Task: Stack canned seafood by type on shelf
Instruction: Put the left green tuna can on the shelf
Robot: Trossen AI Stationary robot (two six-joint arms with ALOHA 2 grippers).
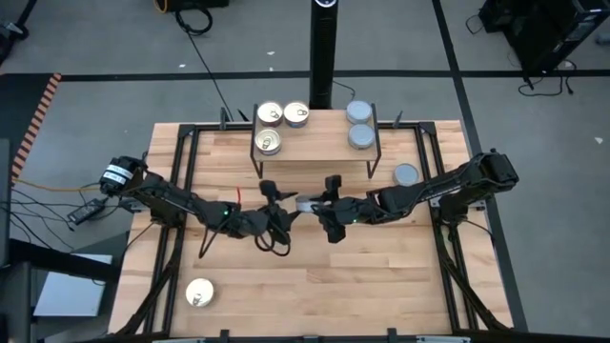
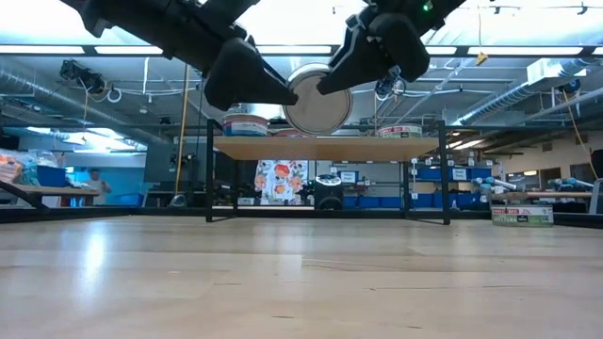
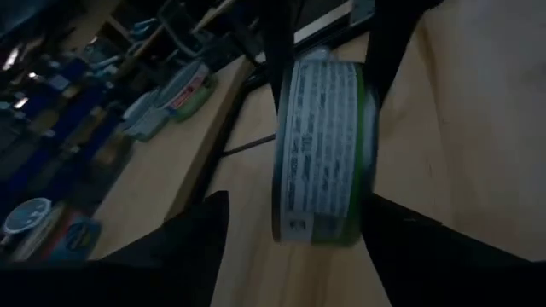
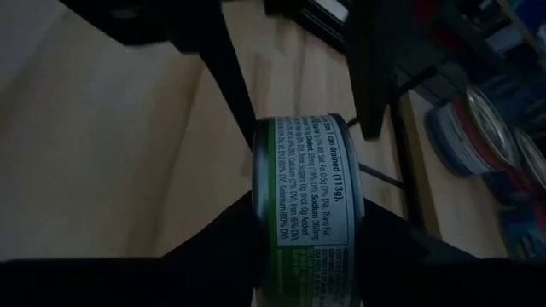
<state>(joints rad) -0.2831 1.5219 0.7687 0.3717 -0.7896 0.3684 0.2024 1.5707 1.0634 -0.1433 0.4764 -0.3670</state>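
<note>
High view: both arms are meeting just in front of the light-wood wire-legged shelf (image 1: 315,143); a flat round tin (image 1: 303,204) is hanging between them.

Low view: right gripper (image 2: 350,68) is clamping the tin on edge.

Left wrist view: left gripper (image 3: 294,230) is standing wide, released, its fingers flanking the tin's green-labelled wall.

Right wrist view: same tin, gripped.

On my wooden table (image 1: 315,286) stands the shelf (image 1: 319,155), bearing three gold-lidded tins (image 1: 282,116) and two grey-lidded tins (image 1: 360,125). Directly on the tabletop lie one grey tin (image 1: 406,174) and one gold tin (image 1: 199,292).
</note>
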